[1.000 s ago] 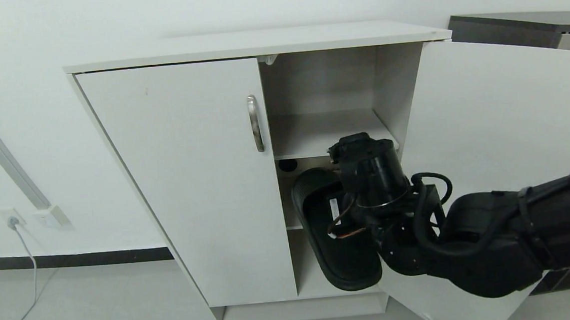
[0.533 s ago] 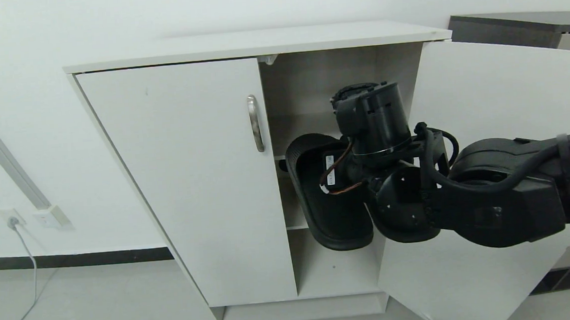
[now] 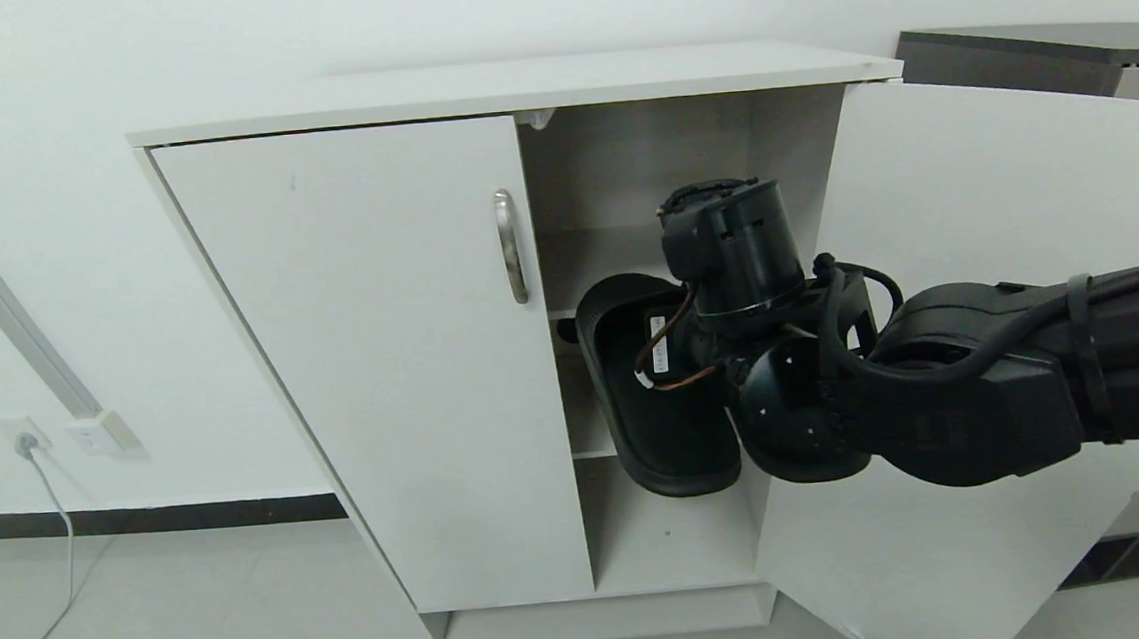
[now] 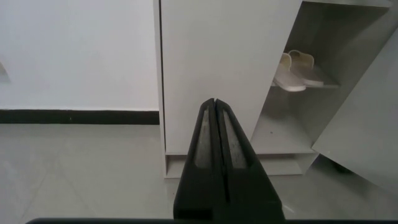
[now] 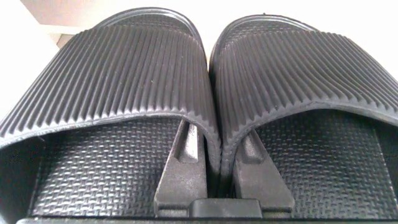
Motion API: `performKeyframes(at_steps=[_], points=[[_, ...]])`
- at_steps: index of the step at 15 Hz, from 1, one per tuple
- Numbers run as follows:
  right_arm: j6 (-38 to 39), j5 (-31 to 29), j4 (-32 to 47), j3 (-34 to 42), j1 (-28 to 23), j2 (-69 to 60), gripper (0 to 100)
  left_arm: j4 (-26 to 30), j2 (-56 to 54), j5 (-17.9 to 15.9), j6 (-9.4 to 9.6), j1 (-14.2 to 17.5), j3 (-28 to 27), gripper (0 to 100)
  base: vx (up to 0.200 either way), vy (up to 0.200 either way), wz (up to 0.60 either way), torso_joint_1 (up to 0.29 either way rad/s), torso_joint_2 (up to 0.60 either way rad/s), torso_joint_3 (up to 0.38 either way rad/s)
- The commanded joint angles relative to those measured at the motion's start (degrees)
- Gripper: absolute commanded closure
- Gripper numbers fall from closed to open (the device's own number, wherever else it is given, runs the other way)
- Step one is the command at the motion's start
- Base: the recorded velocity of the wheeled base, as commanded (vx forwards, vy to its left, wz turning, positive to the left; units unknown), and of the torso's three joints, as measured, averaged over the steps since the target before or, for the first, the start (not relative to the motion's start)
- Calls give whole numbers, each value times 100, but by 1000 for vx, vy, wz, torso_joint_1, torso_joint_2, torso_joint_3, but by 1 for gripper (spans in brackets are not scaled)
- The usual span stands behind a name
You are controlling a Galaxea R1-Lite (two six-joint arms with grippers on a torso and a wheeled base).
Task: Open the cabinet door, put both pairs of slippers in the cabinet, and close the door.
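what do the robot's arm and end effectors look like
The right arm is black, with rounded joints, a cylindrical wrist, looped black cables and a thin brown wire. The left end effector has two black tapered fingers with grey insets.

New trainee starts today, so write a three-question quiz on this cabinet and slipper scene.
1. True or false: the left door of the white wooden cabinet is shut.
2. The right gripper is shut on: A) the pair of black ribbed rubber slippers; B) a towel; C) nothing.
3. Fill in: the pair of pale slippers lies on a ____ inside the cabinet.
Key: 1 true; 2 A; 3 shelf.
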Motion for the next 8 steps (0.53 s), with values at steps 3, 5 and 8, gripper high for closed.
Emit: performKeyframes(at_steps=[3,5,8], points=[[-7,-3,-6,-4,-4,23,100,2,4,0,3,1,1,100,133,0,0,2,-2,5],[-7,-3,-6,-4,-13,23,100,2,4,0,3,1,1,100,200,0,0,-7,5,12],[-7,-3,-6,-4,-13,23,100,2,4,0,3,1,1,100,200,0,0,5,4,1]])
